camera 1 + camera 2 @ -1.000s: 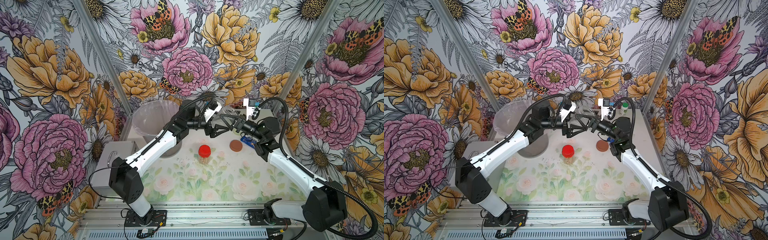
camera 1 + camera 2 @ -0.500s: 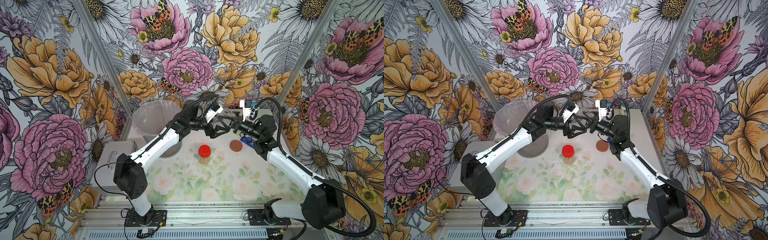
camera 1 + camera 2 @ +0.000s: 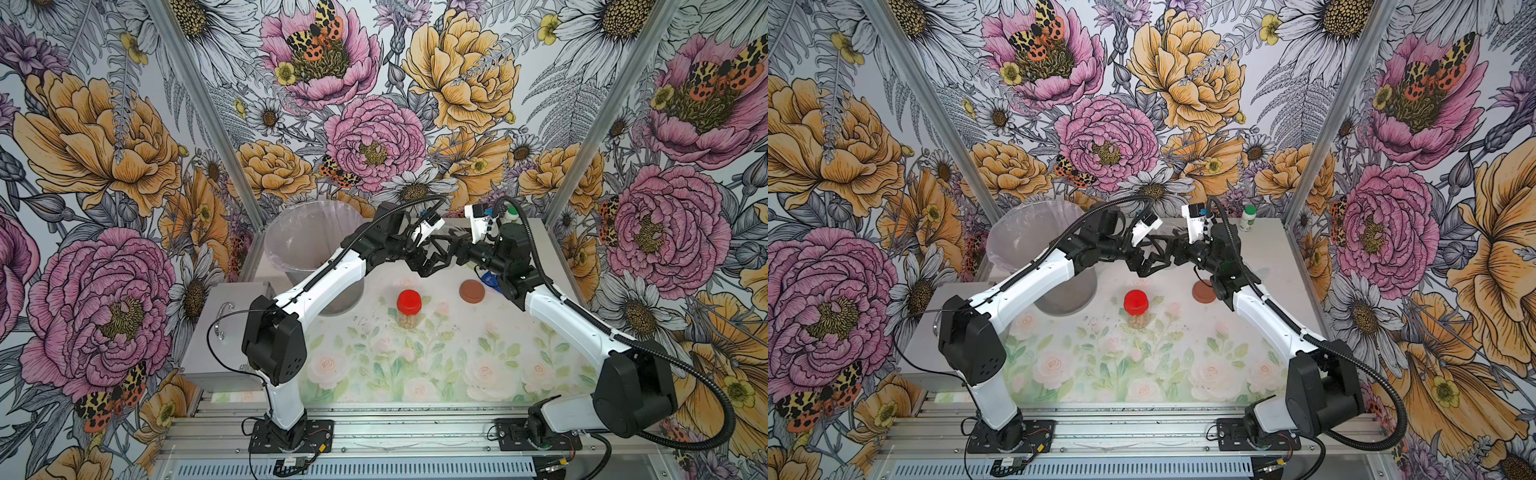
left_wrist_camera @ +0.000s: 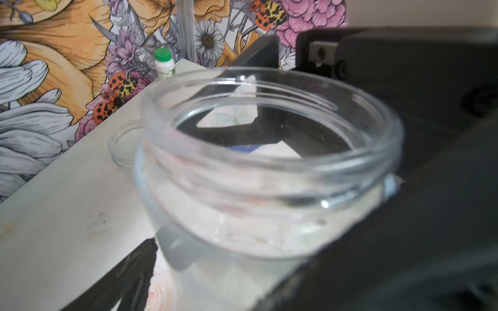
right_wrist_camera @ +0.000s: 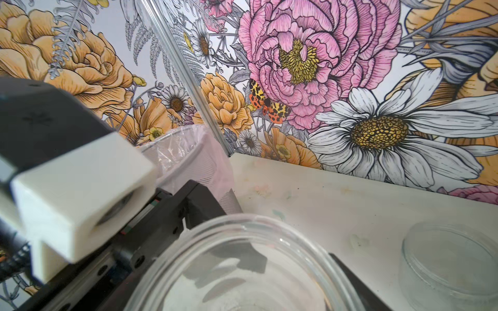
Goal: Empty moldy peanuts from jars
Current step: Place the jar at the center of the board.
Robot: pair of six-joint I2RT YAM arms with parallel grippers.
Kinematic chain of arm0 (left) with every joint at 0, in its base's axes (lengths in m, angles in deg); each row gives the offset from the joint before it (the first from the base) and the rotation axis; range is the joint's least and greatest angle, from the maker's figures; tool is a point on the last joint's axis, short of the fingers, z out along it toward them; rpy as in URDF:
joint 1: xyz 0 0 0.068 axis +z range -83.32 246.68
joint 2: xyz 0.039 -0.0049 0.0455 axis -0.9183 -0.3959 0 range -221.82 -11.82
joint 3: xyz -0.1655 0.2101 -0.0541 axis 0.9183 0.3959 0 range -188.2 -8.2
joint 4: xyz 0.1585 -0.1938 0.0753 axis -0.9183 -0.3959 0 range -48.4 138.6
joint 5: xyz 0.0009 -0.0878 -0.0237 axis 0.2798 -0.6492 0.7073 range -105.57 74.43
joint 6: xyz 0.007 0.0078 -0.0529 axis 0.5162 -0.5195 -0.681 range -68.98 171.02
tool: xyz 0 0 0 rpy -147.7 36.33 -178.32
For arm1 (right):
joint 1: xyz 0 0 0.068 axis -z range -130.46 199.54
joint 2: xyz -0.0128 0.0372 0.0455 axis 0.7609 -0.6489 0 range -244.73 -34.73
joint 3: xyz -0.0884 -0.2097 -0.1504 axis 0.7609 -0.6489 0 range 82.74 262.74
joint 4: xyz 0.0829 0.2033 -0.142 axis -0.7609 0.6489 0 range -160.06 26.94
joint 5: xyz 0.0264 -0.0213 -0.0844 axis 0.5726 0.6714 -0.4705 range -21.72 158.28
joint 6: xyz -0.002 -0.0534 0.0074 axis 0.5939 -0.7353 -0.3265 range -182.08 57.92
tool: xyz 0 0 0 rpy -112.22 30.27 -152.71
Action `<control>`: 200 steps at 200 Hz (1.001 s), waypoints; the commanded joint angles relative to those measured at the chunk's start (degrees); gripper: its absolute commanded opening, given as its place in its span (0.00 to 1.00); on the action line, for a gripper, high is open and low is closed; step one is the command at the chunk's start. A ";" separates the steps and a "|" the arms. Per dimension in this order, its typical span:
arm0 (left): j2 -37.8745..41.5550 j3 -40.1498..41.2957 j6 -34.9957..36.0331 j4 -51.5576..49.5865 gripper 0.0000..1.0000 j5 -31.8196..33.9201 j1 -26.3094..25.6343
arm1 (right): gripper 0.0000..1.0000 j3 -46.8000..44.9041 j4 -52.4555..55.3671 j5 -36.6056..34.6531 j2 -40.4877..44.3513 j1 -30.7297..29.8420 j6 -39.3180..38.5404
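An empty, lidless clear jar (image 4: pixel 269 172) hangs above the back middle of the table, where my two grippers meet. In the right wrist view my right gripper (image 5: pixel 242 296) is shut on this jar (image 5: pixel 242 269). My left gripper (image 4: pixel 229 280) stands open around the same jar, and one of its fingers (image 4: pixel 129 274) is apart from the glass. In both top views the left gripper (image 3: pixel 430 262) and right gripper (image 3: pixel 442 249) interlock. A red-lidded jar (image 3: pixel 409 307) holding moldy peanuts (image 3: pixel 408 323) stands upright mid-table. A second empty jar (image 5: pixel 450 258) sits on the table behind.
A brown lid (image 3: pixel 472 291) lies flat to the right of the red-lidded jar. A large clear lined bucket (image 3: pixel 303 232) stands at the back left. A white bottle with a green cap (image 3: pixel 512 216) is at the back right. A metal box (image 3: pixel 232 328) borders the left edge.
My left jaws have spread wider around the empty jar, while the right jaws narrowed onto it. Both wrists moved lower.
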 commanded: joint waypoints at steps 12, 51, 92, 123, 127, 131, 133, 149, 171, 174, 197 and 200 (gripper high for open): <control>-4.99 -3.45 -2.43 -1.57 0.99 12.64 1.06 | 0.41 2.36 -0.84 -4.46 -4.71 -0.48 -6.56; -10.80 -5.88 -3.67 -1.77 0.99 20.43 1.16 | 0.40 3.65 -1.83 -6.19 -12.63 -0.47 -9.01; -12.06 -5.53 -3.23 -1.76 0.99 22.68 1.60 | 0.40 3.72 -5.76 -7.29 -17.37 -0.36 -9.22; -12.23 -4.88 -3.84 -1.76 0.99 24.23 2.13 | 0.40 5.23 -7.69 -6.91 -19.67 -0.26 -8.54; -12.30 -4.77 -3.71 -1.75 0.99 24.26 2.13 | 0.40 5.38 -8.24 -6.97 -19.80 -0.27 -8.34; -12.32 -4.60 -3.67 -1.76 0.99 24.21 2.13 | 0.40 5.45 -8.71 -6.98 -19.93 -0.25 -8.17; -12.34 -4.46 -3.59 -1.74 0.99 24.12 2.13 | 0.40 5.53 -8.86 -6.91 -19.97 -0.31 -8.10; -11.96 -3.58 -3.44 -1.74 0.99 24.75 1.91 | 0.40 7.39 -8.54 -6.64 -21.08 -0.25 -8.12; -11.33 -2.76 -4.65 -1.60 0.99 27.27 2.62 | 0.40 10.03 -7.52 -6.43 -23.84 -0.19 -8.70; -11.27 -2.73 -4.84 -1.65 0.99 27.28 2.78 | 0.40 10.33 -7.50 -6.48 -24.24 -0.26 -8.84; -10.85 -2.55 -5.17 -1.64 0.99 28.20 3.38 | 0.40 12.41 -7.29 -5.59 -27.61 -0.16 -9.59; -10.78 -2.58 -5.11 -1.65 0.99 28.36 3.43 | 0.40 12.65 -7.29 -5.50 -28.03 -0.22 -9.72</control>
